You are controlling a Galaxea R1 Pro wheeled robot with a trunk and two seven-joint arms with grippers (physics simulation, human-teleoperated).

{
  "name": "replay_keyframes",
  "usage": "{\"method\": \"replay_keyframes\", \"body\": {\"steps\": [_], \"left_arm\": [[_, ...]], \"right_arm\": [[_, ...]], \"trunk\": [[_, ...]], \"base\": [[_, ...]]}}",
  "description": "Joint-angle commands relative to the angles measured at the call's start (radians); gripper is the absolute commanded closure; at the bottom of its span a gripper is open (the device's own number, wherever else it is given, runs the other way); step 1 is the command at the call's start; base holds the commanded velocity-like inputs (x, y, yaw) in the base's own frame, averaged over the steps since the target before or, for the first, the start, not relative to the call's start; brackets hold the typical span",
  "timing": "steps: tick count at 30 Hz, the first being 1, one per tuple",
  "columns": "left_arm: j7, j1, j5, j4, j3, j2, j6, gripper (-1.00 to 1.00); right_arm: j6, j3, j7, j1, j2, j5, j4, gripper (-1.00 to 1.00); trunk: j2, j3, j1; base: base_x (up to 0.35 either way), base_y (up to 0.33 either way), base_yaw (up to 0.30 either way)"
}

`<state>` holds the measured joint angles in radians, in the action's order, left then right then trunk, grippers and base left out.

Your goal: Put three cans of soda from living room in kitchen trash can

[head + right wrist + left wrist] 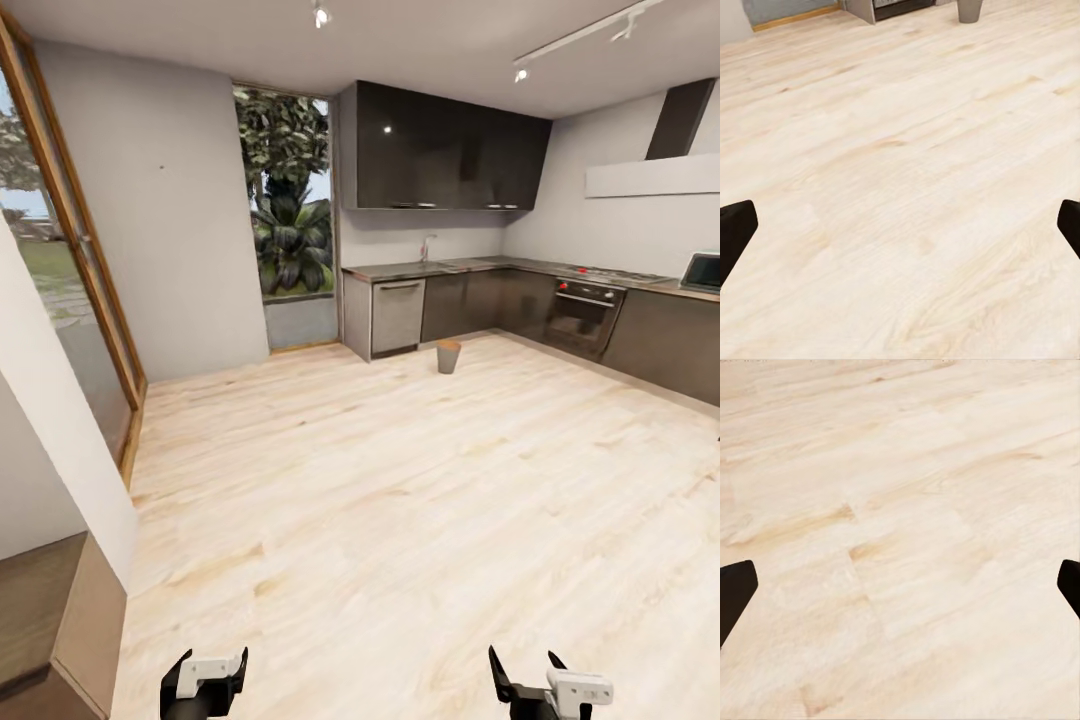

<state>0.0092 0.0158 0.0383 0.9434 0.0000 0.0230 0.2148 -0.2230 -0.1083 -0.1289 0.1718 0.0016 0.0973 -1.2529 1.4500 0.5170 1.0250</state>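
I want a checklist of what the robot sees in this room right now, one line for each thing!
Surface: pale wood floor, bare between robot and cabinets.
Job's things: trash can standing upright on the floor in front of the grey cabinets; soda cans: nothing seen.
Clutter: nothing seen.
Grippers: left gripper and right gripper low at the head view's bottom edge, both open, holding nothing.
Cables: nothing seen.
Surroundings: oven, tap, dark wall cupboards, window with plants, wood-framed glass door.
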Motion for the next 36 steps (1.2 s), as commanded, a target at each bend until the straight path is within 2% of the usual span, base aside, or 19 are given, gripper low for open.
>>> {"method": "replay_keyframes", "body": {"steps": [1,14,36], "left_arm": [[0.000,0.000,0.000,0.000,0.000,0.000,0.000,-1.00],[0.000,0.000,0.000,0.000,0.000,0.000,0.000,-1.00],[0.000,0.000,0.000,0.000,0.000,0.000,0.000,-1.00]], "right_arm": [[0.000,0.000,0.000,0.000,-0.001,0.001,0.000,-1.00],[0.000,-0.001,0.000,0.000,0.000,0.005,0.000,-1.00],[0.000,0.000,0.000,0.000,0.000,0.006,0.001,-1.00]], "trunk": [[0.000,0.000,0.000],[0.000,0.000,0.000],[0.000,0.000,0.000]], "base": [[0.322,0.024,0.000],[0.320,0.005,-0.029],[0.315,0.000,-0.227]]}}
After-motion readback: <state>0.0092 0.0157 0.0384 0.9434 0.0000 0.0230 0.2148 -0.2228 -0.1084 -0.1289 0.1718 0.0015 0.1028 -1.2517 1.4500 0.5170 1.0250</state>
